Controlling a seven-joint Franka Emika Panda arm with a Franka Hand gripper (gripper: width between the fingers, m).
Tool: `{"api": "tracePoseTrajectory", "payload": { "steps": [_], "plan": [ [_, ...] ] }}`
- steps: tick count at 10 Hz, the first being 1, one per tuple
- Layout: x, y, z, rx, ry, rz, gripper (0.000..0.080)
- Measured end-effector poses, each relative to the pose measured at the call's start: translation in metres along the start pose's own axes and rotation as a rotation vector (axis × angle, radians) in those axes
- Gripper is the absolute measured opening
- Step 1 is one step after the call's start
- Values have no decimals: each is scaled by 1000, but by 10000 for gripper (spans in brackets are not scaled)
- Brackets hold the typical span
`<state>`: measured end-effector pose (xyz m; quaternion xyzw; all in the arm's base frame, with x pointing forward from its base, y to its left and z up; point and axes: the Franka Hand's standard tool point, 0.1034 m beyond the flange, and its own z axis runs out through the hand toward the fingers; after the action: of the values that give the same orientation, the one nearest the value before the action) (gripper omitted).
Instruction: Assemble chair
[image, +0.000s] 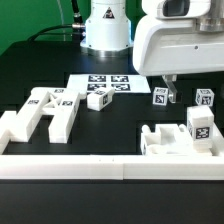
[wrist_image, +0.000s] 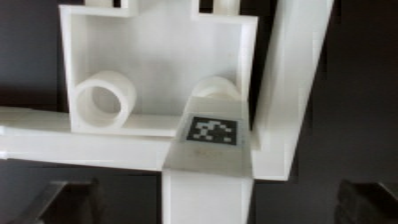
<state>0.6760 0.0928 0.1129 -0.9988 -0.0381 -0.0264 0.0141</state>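
The gripper (image: 169, 95) is hovering, jaws apart, over the tagged bar (wrist_image: 214, 135). To my eye it needs centring squarely on it before closing, clear of the chair frame (wrist_image: 160, 60).

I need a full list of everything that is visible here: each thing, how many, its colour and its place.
H-shaped part: one, white, exterior view's left.
small blocks: three, white with tags, one beside the marker board, two at exterior view's right.
frame part: one, white, with a round hole, exterior view's right, front.
marker board: one, white, tagged, back centre.
border wall: one, white, along the front.
table: one, black.
arm: one, white, upper right.
gripper: one, open, beside a block.
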Motion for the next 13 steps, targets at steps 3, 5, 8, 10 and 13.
{"api": "tracePoseTrajectory", "payload": {
  "steps": [3, 5, 8, 10, 13],
  "plan": [
    [4, 3, 11, -2, -5, 0, 648],
    [10, 2, 19, -4, -3, -2, 648],
    [8, 1, 28, -6, -11, -4, 648],
    [7, 2, 29, -7, -9, -5, 534],
    [7, 2, 29, -6, -9, 10, 289]
  ]
}}
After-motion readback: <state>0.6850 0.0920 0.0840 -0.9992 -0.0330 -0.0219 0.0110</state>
